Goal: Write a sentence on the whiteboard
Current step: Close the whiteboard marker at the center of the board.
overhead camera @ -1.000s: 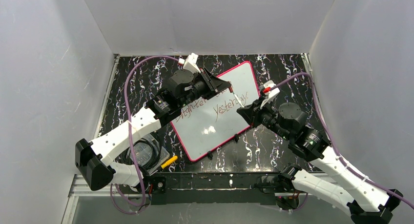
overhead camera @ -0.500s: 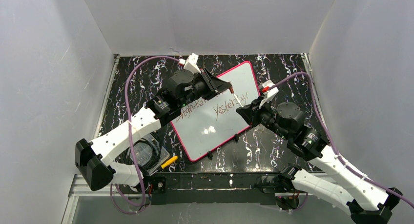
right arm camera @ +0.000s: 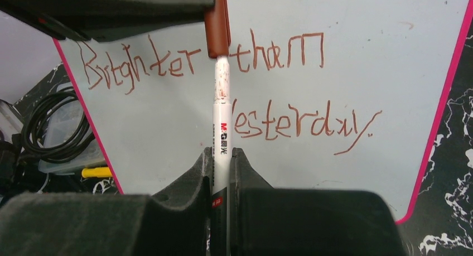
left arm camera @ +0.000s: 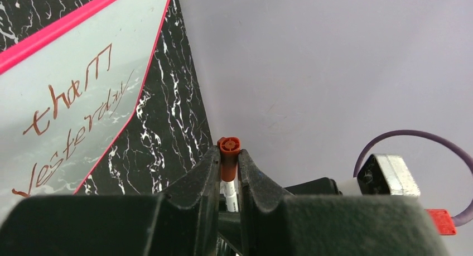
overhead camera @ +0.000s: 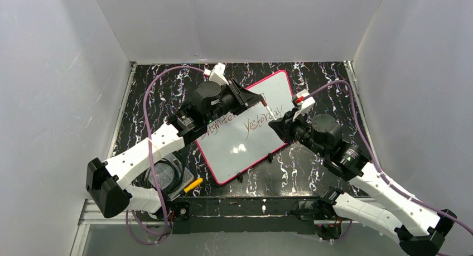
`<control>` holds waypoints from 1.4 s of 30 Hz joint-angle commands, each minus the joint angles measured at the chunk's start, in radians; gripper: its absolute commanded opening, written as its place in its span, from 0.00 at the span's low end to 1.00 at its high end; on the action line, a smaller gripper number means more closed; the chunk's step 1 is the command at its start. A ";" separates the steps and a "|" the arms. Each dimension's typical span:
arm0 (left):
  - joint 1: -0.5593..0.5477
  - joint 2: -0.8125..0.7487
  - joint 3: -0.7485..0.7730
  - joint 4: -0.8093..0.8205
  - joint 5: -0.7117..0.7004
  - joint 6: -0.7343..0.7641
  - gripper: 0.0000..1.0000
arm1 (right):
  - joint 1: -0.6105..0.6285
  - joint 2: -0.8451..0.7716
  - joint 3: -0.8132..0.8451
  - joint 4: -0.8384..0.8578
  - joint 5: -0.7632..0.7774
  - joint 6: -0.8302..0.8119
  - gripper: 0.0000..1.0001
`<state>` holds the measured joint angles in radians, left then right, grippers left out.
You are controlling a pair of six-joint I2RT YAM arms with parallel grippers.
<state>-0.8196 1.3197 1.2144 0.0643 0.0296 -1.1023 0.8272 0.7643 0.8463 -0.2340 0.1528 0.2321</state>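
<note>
Quick tally: 1 whiteboard [overhead camera: 240,155], 1 sentence [right arm camera: 279,54] on it, 3 words, 2 lines. 2 arms, i.e. left arm [overhead camera: 139,155] & right arm [overhead camera: 385,189], w/ 1 gripper each: left gripper [left arm camera: 229,158], right gripper [right arm camera: 221,158]. 1 marker [right arm camera: 221,128], 1 brown cap [right arm camera: 216,35]. 2 purple cables [overhead camera: 146,100]. 1 clear tub [right arm camera: 75,153], 1 coil of black cord [overhead camera: 159,175], 1 yellow bit [overhead camera: 193,184]. 3 white walls [overhead camera: 240,22].

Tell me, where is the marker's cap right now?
In the right wrist view the brown cap sits top centre, pinched by the left claw, on the end of the marker, over the whiteboard.
</note>
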 commanded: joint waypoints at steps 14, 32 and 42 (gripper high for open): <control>-0.057 -0.048 -0.053 0.037 0.004 0.055 0.00 | 0.004 0.064 0.056 0.158 0.055 0.024 0.01; -0.107 -0.068 -0.144 0.141 0.034 0.037 0.00 | 0.004 0.117 0.080 0.225 0.144 0.010 0.01; -0.119 -0.106 -0.203 0.180 0.035 0.030 0.00 | 0.004 0.115 0.074 0.299 0.173 0.021 0.01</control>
<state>-0.8627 1.2804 1.0611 0.2623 -0.1101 -1.0737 0.8467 0.8742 0.8658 -0.1455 0.2207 0.2470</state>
